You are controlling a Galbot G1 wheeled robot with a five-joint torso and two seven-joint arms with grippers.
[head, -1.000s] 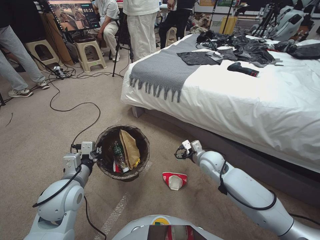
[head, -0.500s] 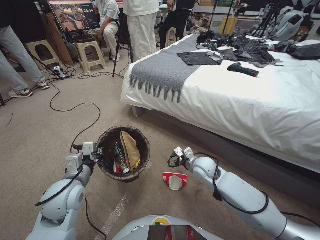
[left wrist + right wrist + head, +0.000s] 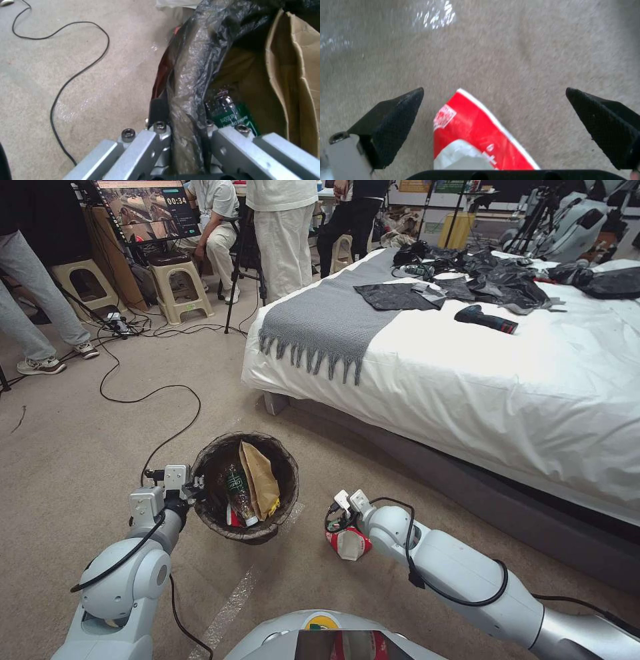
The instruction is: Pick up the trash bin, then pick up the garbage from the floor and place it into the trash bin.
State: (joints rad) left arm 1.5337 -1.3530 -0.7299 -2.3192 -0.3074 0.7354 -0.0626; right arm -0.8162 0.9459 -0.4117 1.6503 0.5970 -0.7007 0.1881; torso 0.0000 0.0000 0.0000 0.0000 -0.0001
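The tan-brown short-pile carpet floor (image 3: 80,447) is showing pale glossy tape lines, and on it the crumpled packet (image 3: 476,135) is showing bright red with a white edge, white lettering and a whitish-grey patch. The round trash bin's dark brown-black plastic liner (image 3: 245,485) is enclosing a tan-brown paper bag (image 3: 260,477), a green-labelled bottle (image 3: 233,116) and what is possibly a yellow scrap.

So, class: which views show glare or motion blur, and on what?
Left wrist view: glare on the bag folded over the trash bin rim. Right wrist view: carpet streaked with blur, shiny tape glinting, red-and-white packet fairly sharp. Head view: evenly lit, bed edge bowed.
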